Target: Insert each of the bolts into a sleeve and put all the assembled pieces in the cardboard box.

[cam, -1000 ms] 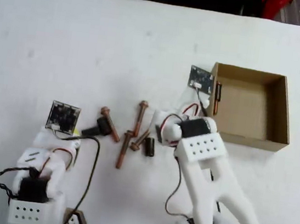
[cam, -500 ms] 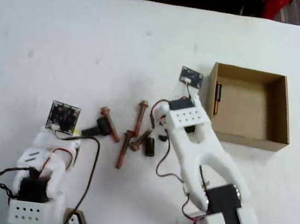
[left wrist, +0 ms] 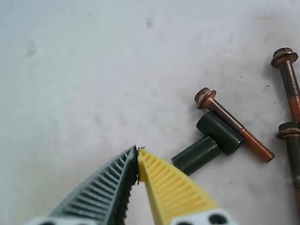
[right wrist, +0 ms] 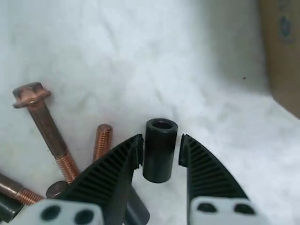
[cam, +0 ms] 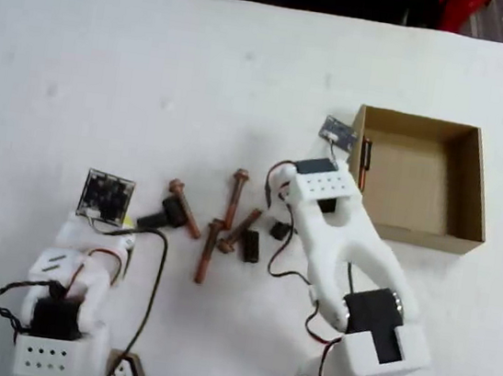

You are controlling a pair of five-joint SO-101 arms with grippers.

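Observation:
My right gripper [right wrist: 161, 138] stands open with an upright dark sleeve [right wrist: 160, 152] between its fingers, narrow gaps on both sides. From above, this sleeve [cam: 278, 230] sits right of the loose bolts [cam: 234, 197] and another sleeve [cam: 250, 247]. One assembled bolt and sleeve [cam: 363, 166] lies in the cardboard box [cam: 422, 123] against its left wall. My left gripper [left wrist: 138, 154] is shut and empty, its tips just short of two dark sleeves [left wrist: 196, 154] that lie against a copper bolt [left wrist: 233, 125].
Several copper bolts [cam: 209, 249] lie scattered mid-table between the arms. The box wall [right wrist: 280, 47] rises close beside my right gripper. A bolt [right wrist: 44, 123] and a threaded tip [right wrist: 102, 140] lie near the right fingers. The left arm's base [cam: 52, 329] is at the front left.
The right arm shifted slightly right beside the bolt pile and came down over the loose sleeve. The left arm stayed still.

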